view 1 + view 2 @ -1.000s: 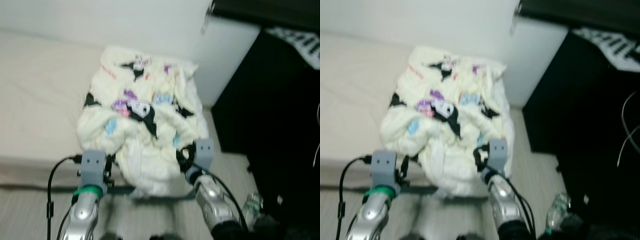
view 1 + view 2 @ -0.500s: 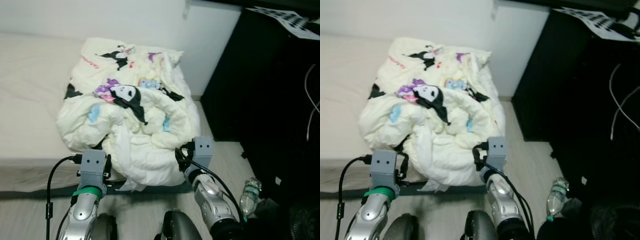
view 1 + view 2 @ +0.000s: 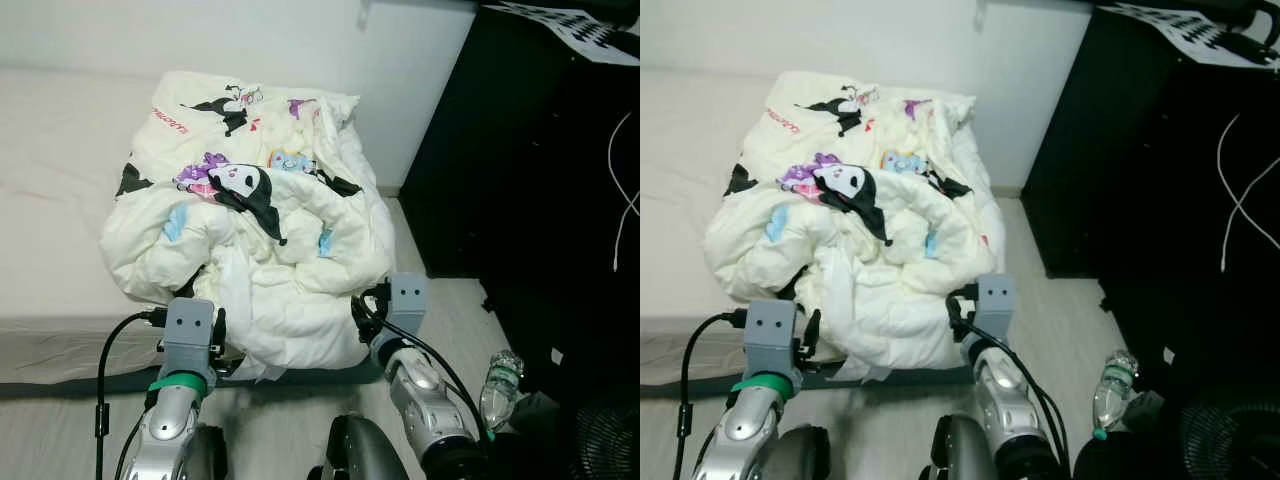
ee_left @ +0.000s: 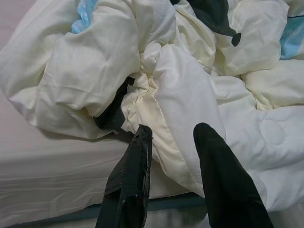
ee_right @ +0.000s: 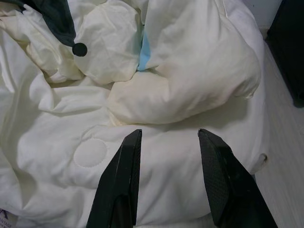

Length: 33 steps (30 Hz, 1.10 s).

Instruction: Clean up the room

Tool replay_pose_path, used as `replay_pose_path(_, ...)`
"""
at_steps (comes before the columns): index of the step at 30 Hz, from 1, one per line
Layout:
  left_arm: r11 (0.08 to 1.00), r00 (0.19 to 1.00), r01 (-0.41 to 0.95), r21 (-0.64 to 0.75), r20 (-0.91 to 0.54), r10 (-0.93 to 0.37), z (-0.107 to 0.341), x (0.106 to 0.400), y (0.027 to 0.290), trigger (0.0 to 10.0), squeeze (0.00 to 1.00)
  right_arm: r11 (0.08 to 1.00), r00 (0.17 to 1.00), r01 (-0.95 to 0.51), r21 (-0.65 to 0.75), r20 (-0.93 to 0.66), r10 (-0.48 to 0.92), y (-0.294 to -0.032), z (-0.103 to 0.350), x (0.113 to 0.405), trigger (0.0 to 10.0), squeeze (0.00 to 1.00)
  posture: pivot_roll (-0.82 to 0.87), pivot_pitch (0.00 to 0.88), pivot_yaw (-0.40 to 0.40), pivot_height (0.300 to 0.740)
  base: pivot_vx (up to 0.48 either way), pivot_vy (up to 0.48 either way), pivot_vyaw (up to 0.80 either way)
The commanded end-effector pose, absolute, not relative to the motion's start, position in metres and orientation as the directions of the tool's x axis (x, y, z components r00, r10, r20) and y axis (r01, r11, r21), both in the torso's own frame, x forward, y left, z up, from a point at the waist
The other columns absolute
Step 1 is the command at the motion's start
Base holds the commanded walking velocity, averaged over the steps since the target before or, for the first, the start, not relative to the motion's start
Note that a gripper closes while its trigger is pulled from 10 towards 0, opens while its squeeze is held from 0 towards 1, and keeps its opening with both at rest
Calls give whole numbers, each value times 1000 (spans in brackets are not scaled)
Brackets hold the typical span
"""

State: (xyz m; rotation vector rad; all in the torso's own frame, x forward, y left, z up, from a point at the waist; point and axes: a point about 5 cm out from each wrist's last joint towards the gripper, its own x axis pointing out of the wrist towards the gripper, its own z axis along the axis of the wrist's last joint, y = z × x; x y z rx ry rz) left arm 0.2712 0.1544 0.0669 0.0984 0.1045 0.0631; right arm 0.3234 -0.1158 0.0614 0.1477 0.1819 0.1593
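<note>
Ahead of both grippers, a bed (image 3: 60, 150) with a pale sheet. Heaped at its end, just beyond the fingertips: a crumpled cream comforter (image 3: 260, 250) with cartoon prints. Left gripper (image 4: 171, 135) spread apart, poised at a fold, grasping nothing. Right gripper (image 5: 168, 137) likewise parted, empty, over the comforter's hanging edge. Beside the right arm, on the floor: a plastic bottle (image 3: 497, 385).

A cream-white comforter (image 3: 250, 240) printed with black, purple and blue cartoon figures lies crumpled in a thick heap at the end of the bed (image 3: 60, 170) nearest the dark cabinet. Its folds pile over one another. One edge spills over the bed's side and hangs toward the floor.
</note>
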Motion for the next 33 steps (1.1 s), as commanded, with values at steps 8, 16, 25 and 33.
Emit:
replay_pose_path(8,994,991,-51,102,-115,62,64,269,153,10000,0,978,972,-124,169,-179,154,-120,57,321,10000,0,39,67,-84,622,0,0,0)
replay_pose_path(16,994,991,-51,102,-115,62,64,269,153,10000,0,978,972,-124,169,-179,154,-120,57,321,10000,0,39,67,-84,622,0,0,0)
replay_pose_path(25,994,991,-51,102,-115,62,64,269,153,10000,0,978,972,-124,169,-179,154,-120,57,321,10000,0,39,67,-84,622,0,0,0)
replay_pose_path(33,993,991,-51,102,-115,62,64,269,153,10000,0,978,972,-124,169,-179,154,-120,57,321,10000,0,39,67,-84,622,0,0,0)
